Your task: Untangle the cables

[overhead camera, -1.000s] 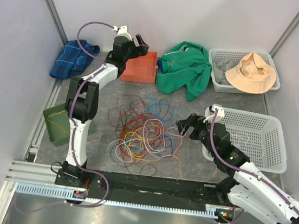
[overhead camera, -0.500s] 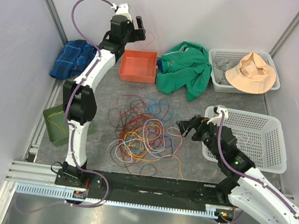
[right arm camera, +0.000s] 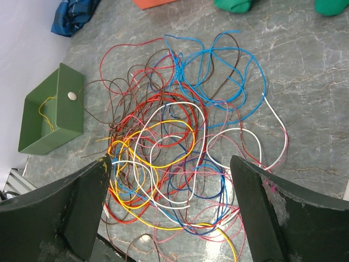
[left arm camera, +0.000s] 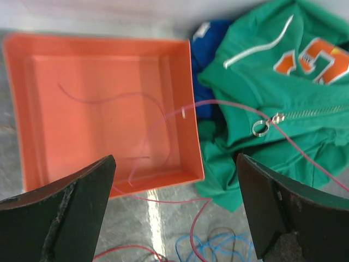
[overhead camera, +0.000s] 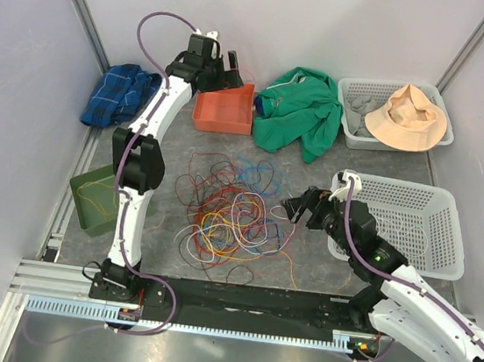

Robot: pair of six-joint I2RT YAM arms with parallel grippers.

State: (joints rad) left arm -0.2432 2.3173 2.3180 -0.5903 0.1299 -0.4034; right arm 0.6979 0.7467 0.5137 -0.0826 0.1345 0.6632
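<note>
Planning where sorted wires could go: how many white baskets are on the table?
2. The far basket sits in the back right corner under a tan hat. The near basket lies right of the cables. No third seems hidden.

Cables (overhead camera: pixel 233 215) on the table (overhead camera: pixel 359 164), tray (overhead camera: pixel 222 128) behind them, jacket (overhead camera: pixel 304 109) just right of the tray, box (overhead camera: pixel 86 188) off to the left.

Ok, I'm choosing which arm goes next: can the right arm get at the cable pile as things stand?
Probably yes. The right gripper hangs just beside the cables, with its jaws open and empty, and nothing lies between them.
</note>
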